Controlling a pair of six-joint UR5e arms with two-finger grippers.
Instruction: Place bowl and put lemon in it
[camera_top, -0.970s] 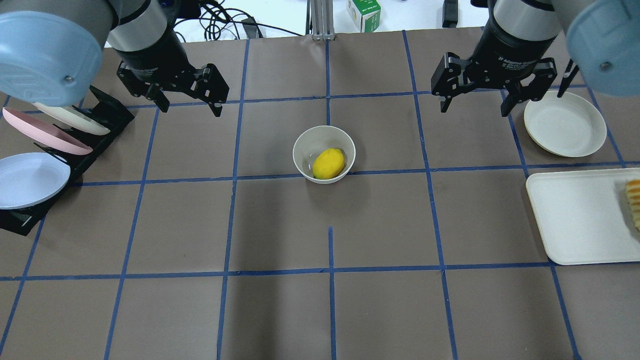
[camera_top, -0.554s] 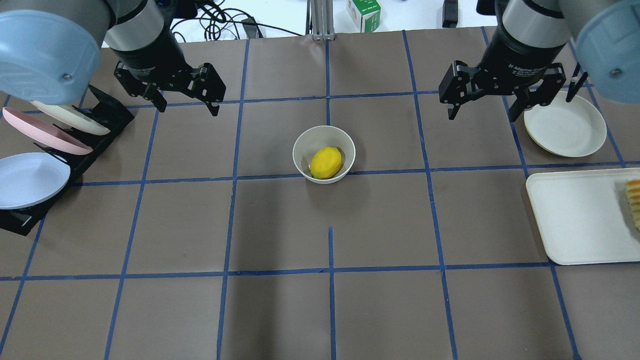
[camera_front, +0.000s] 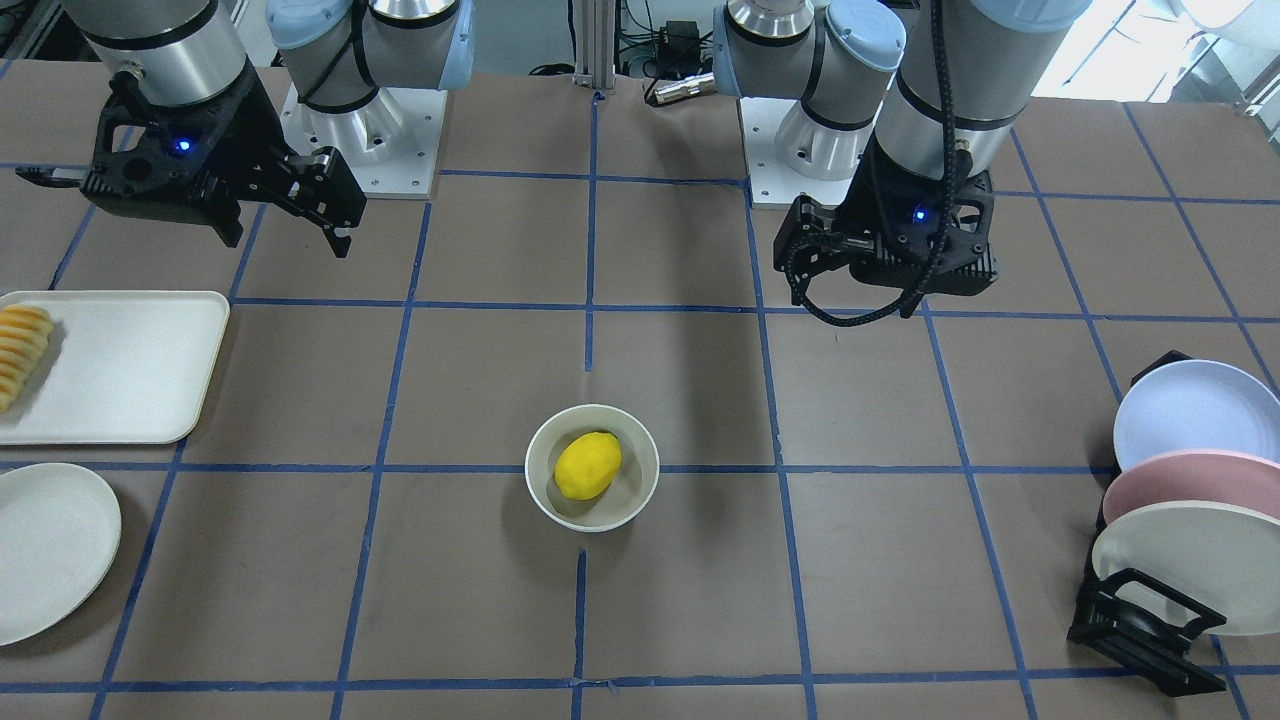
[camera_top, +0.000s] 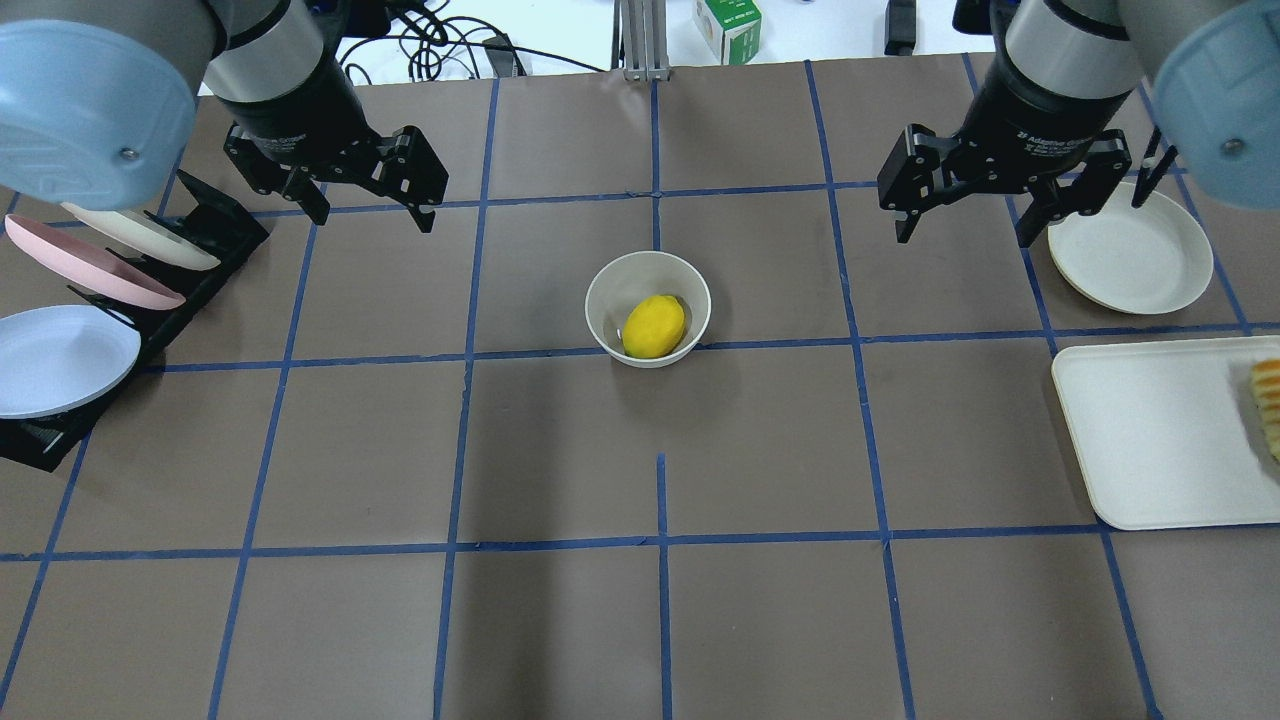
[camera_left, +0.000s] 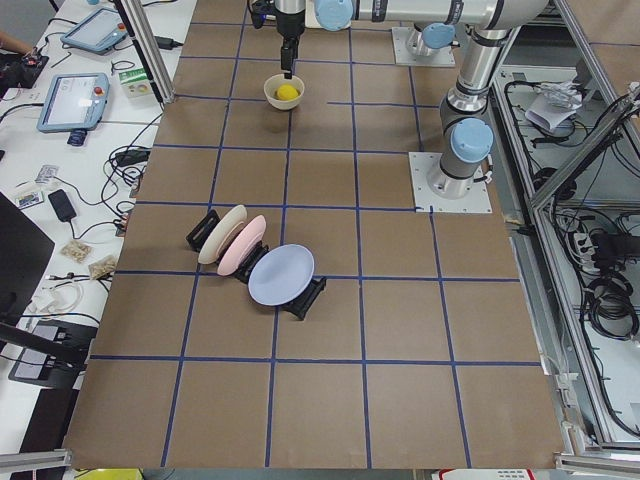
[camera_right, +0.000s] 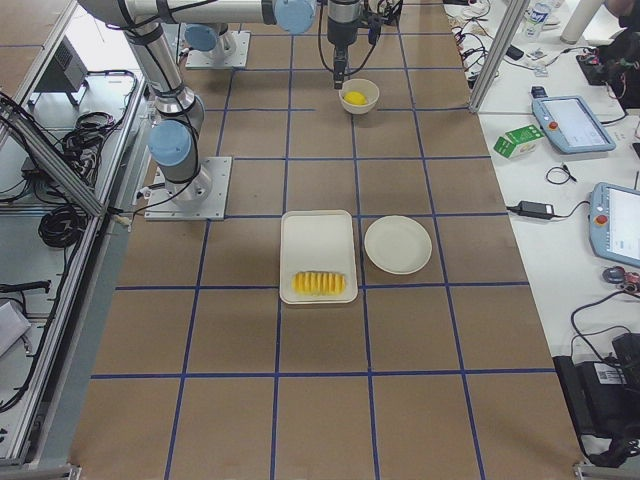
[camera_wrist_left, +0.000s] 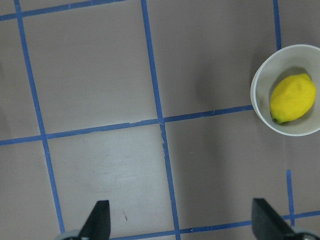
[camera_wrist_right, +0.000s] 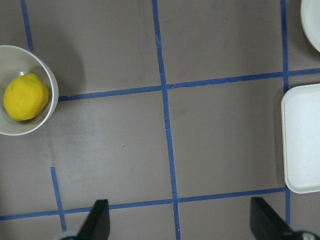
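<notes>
You have the lemon (camera_top: 654, 326) lying in the bowl (camera_top: 608, 292), centre of the table (camera_top: 560, 450). The left gripper (camera_top: 372, 207) and right gripper (camera_top: 963, 226) hang with jaws spread, empty, well apart from it. A tray (camera_top: 1150, 440) holds slices (camera_top: 1268, 405)

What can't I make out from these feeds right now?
Underside of the lemon, where it meets the bowl: hidden by the lemon and bowl wall, every view.
The slices: cut off by the overhead view's right edge and the front-facing view's left edge.
The plate: only a sliver at the right wrist view's top-right corner.
</notes>
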